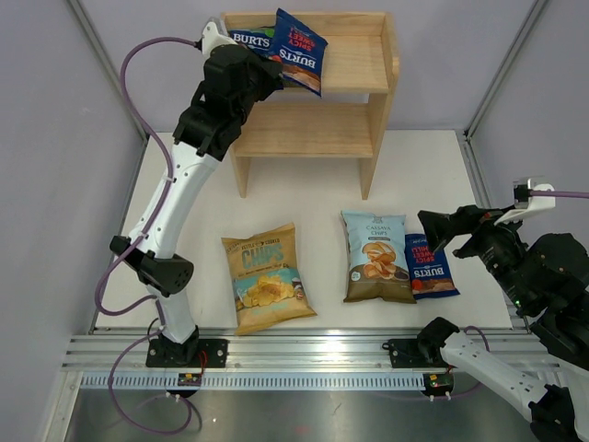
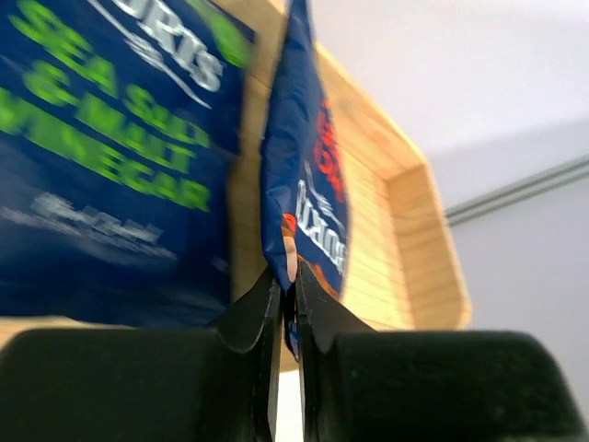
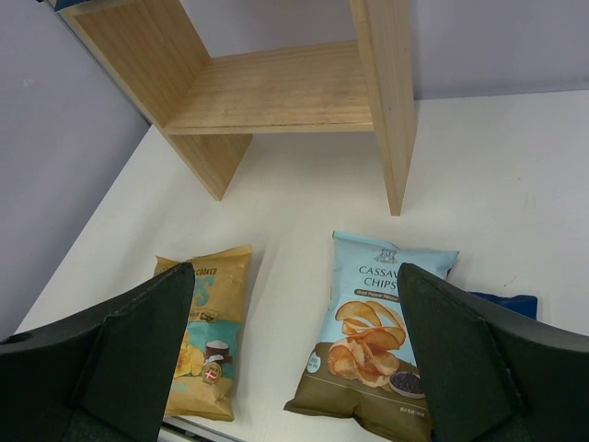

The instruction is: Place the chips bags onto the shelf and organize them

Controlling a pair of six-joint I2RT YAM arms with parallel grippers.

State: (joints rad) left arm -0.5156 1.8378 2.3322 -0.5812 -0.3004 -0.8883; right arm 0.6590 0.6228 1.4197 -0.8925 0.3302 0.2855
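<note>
Right pincer (image 3: 294, 272) gapes open near the tan-yellow bag (image 1: 265, 276), light-blue cassava bag (image 1: 375, 256) and small dark-blue Burts bag (image 1: 429, 269), flat on the white bench (image 1: 313, 193). Beyond, left pincer (image 2: 285, 281) clamps a second Burts bag (image 1: 301, 51), tilted on the shelf (image 1: 354, 64) top tier beside a third Burts bag (image 1: 250, 40).

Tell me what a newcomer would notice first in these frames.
The left arm's jaws are shut on a dark-blue Burts Spicy Sweet Chilli bag at the top tier of the shelf, beside a Burts sea salt and vinegar bag. Three bags lie flat on the white table: a tan-yellow Chips bag, a light-blue Cassava Chips bag and a second Burts bag tucked beside it, near the right arm's open jaws.
</note>
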